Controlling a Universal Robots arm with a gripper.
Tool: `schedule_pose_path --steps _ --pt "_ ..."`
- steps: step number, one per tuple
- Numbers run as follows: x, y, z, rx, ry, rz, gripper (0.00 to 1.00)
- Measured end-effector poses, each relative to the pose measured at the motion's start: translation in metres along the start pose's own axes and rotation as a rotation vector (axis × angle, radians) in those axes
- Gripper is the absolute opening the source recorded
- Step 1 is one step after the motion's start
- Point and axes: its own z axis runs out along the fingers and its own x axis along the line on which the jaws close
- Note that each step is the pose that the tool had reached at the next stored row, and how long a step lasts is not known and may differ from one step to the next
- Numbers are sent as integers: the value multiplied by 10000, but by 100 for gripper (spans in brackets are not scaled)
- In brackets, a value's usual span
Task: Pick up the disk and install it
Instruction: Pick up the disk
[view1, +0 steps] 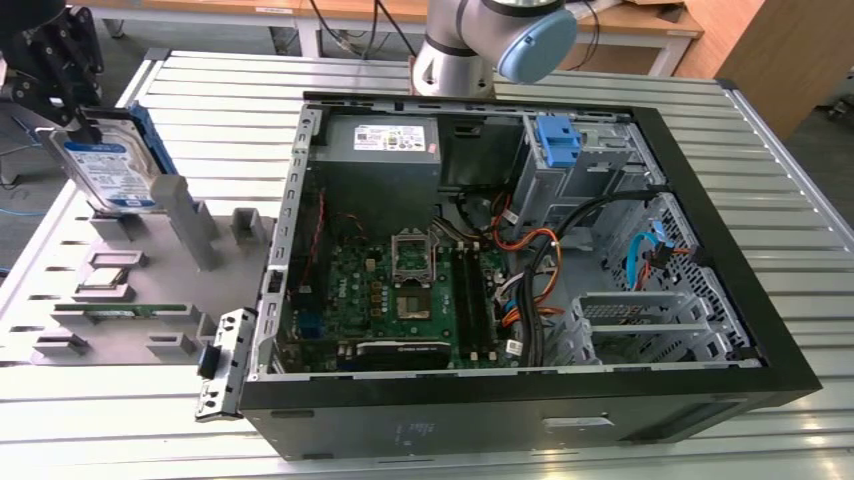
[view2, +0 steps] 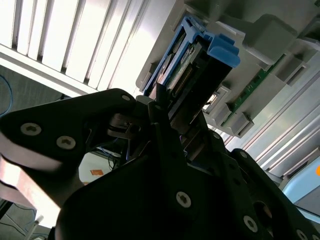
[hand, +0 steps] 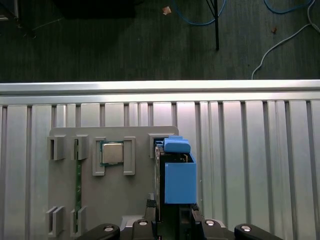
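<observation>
We note gripper (view1: 83, 126), fingers clamped on flat silver disk (view1: 110, 165), upright at grey slotted tray (view1: 163, 292) holding a square chip (hand: 112, 153), ten o'clock from case (view1: 534, 405).

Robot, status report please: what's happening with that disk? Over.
Gripper shut on the disk, at its top edge. Disk upright at the gray holder, outside the open case. Gray post close beside it.

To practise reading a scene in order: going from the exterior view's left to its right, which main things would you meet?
The disk by the grey holder → motherboard → blue bracket → case's right wall.
</observation>
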Motion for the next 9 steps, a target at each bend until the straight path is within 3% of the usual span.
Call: schedule_pose_path --steps 4,9 --pt "0 0 -2 0 0 0 35" --pt "-3 2 -51 -1 1 0 35"
